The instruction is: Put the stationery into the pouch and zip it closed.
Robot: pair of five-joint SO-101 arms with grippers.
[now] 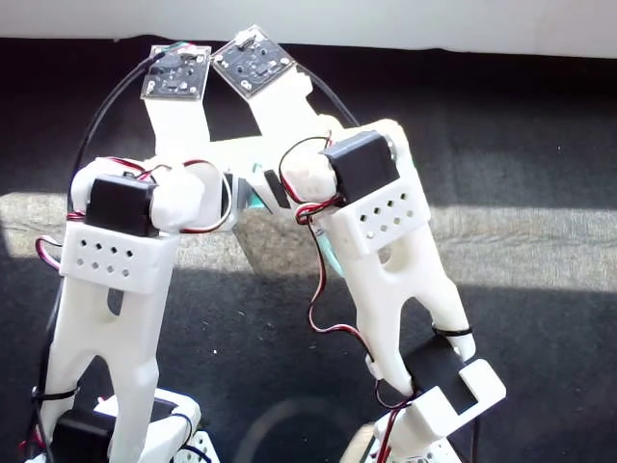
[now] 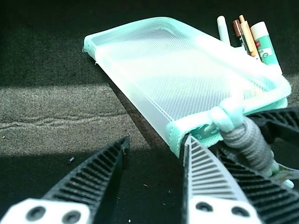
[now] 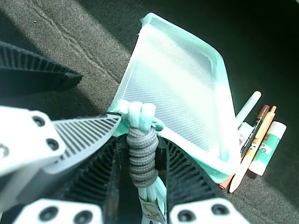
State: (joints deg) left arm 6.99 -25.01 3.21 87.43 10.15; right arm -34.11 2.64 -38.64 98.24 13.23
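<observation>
- Pouch (image 2: 177, 74), translucent mesh with mint edging, lies near the table's (image 2: 46, 107) middle.
- My right pincer (image 3: 141, 142) is clamped on its grey cord pull (image 3: 142, 163).
- My left pincer (image 2: 157, 140) gapes wide at its corner.
- Stationery (image 2: 247, 39) lies just beside it, outside.

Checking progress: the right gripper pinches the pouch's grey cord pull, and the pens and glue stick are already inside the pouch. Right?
No: the pens and glue stick lie outside the pouch, beside it, as the right wrist view shows. The right gripper does pinch the grey cord pull.
</observation>
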